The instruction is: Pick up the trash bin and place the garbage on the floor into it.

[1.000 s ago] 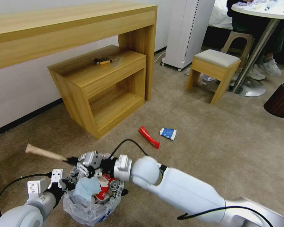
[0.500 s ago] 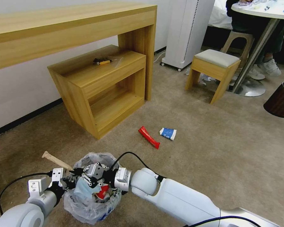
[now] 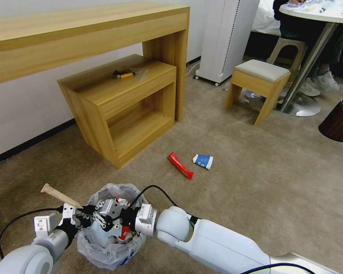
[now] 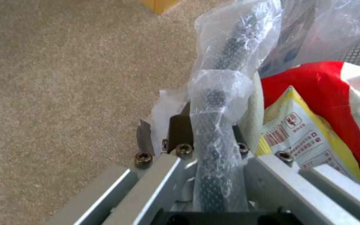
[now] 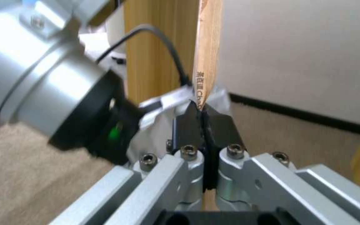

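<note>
Right gripper [image 5: 204,120] clamped on brown paper wrapper, left gripper [image 4: 207,131] pinching trash bin [image 3: 110,243] rim

My left gripper [image 4: 207,137] is clamped on the trash bin [image 4: 230,50] rim, which runs straight up between the dark pads [image 4: 180,131], mesh wall wrapped in crinkly clear plastic bag [image 4: 217,84]. Inside the bin, just beside the rim: a yellow wrapper [image 4: 301,137] with red print, lying against a red-and-white cup or wrapper [image 4: 326,75], can't tell which. More bag plastic with a bit of blue print bunched behind. Beige carpet floor [image 4: 63,78] on the other side, a yellow wood corner [image 4: 159,3] at the frame edge.
</note>
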Available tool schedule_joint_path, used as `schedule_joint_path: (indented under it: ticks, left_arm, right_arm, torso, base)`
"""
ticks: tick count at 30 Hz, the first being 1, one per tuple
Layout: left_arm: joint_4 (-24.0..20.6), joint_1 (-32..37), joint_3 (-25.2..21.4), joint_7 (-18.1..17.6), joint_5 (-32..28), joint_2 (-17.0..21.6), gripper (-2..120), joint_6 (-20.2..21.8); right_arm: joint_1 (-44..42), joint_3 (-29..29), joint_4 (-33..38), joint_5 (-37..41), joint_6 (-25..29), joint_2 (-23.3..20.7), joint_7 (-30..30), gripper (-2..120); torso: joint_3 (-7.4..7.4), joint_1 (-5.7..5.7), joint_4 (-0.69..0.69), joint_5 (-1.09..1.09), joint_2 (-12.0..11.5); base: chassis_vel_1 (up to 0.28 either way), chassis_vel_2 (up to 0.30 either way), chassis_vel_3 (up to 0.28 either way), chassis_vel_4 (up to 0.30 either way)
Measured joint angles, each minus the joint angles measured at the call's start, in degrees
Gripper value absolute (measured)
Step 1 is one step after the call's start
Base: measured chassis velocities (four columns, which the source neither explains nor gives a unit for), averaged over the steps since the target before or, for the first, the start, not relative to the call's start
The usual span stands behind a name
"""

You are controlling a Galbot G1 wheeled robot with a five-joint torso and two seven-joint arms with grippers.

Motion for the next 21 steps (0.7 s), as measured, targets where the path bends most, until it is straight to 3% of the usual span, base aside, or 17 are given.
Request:
schedule_joint_path:
  ticks: [10,21]
  left_arm:
    - [0.1,0.1,-0.1,0.6,0.4,-0.1,0,0.0]
    - [0.1,-0.2,0.1,0.8,0.4,0.0,0,0.0]
  right_arm:
    - [-3.5,1.8,-5.2,-4.2,2.2,-0.5,-0.5,0]
    - [-5.0,2.3,-3.9,-4.8,2.5,-2.1,0.4,0]
  torso:
    - [0.0,0.0,0.0,0.0,0.0]
    - [0.0,0.0,0.0,0.0,0.0]
  base:
    - [0.0,0.0,0.0,0.0]
    - [0.0,0.0,0.0,0.0]
